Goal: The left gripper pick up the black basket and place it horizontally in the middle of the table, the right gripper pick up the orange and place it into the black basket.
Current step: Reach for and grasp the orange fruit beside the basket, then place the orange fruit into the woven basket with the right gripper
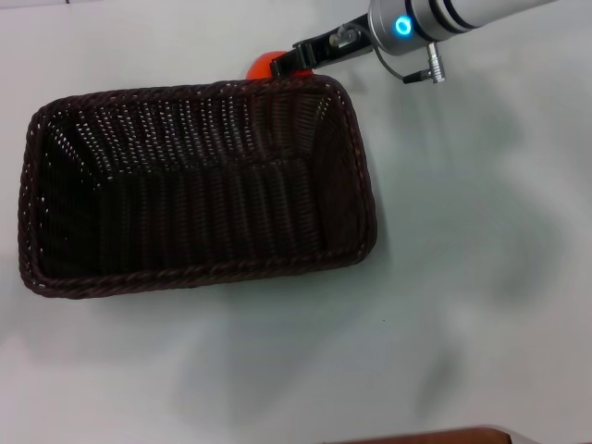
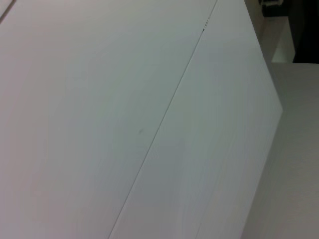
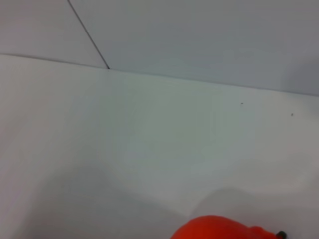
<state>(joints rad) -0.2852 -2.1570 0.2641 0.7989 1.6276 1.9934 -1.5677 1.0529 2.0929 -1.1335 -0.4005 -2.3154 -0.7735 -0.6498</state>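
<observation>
The black basket point(image 1: 194, 185) lies lengthwise across the middle of the counter point(image 1: 481, 277), open side up and nothing in it, so the placing half of the job looks done. Now it's the right pincer point(image 1: 289, 61), reaching in from the far right corner of the counter and sitting right at the orange point(image 1: 262, 65), which peeks out just behind the basket's far rim near its right end. From the head view the black fingers cover the fruit's side, and whether they are clamped on it or only alongside it cannot be told. The right wrist view shows the orange close under the camera with bare counter beyond. The left pincer is out of sight; its wrist camera sees a plain pale surface with a seam, its edge, and other things beyond it. The risk from here, judging by how tightly the fruit sits against the wicker: a shallow or off-centre grip could let the round orange roll away along the rim, and a low lift could catch the braided edge, shoving the basket out of its central spot.
</observation>
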